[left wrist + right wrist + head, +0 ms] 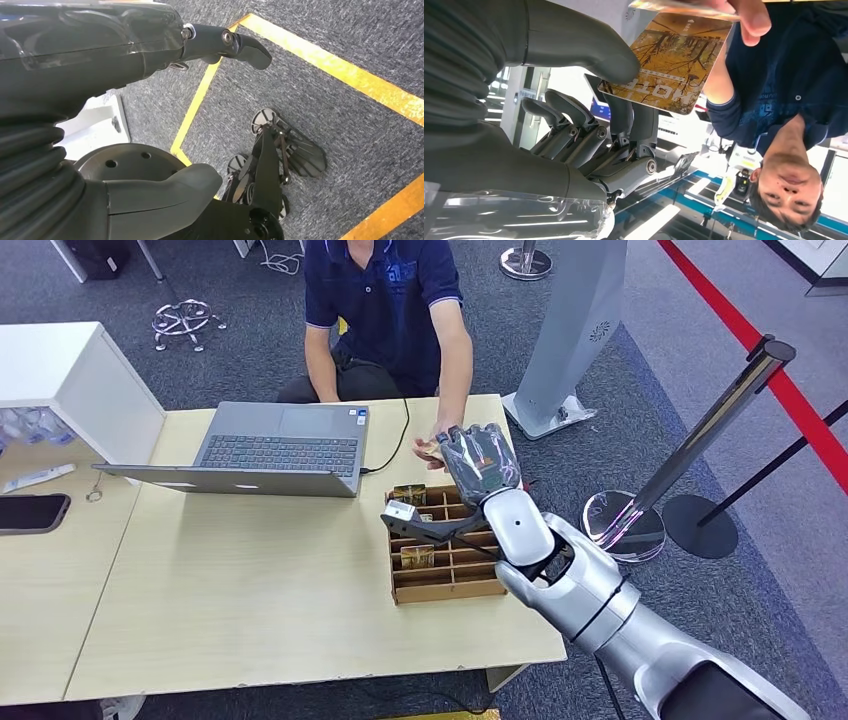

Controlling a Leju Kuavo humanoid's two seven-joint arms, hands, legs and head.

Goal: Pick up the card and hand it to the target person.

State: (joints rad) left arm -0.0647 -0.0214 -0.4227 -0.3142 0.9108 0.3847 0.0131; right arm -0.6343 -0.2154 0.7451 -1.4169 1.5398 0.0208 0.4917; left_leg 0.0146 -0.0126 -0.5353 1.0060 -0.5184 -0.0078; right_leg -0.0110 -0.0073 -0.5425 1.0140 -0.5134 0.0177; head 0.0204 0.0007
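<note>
A thin, flat card printed with an orange-brown autumn forest scene (671, 62) is pinched between the thick grey thumb and the darker fingers (636, 122) of the right hand (480, 462), which is raised over the far edge of the light wooden desk (250, 590) towards the seated person in a dark blue polo shirt (385, 300). The far edge of the card is already taken by that person's hand (744, 15). The card is judged to be light, stiff and smooth, so it could slip from a loose pinch; it is best gripped flat across its faces near one edge, leaving the opposite edge free for the receiver. The left hand (150, 45) hangs above the grey carpet, its fingers (240, 45) stretched out with nothing held.

Directly below the raised hand a brown wooden compartment tray (445, 580) with further cards is placed, and an open grey laptop (270, 450) with its black cable is set beside it; both are judged to be in the way of a lowered arm. A chrome stanchion post (700, 440) is stood to the right.
</note>
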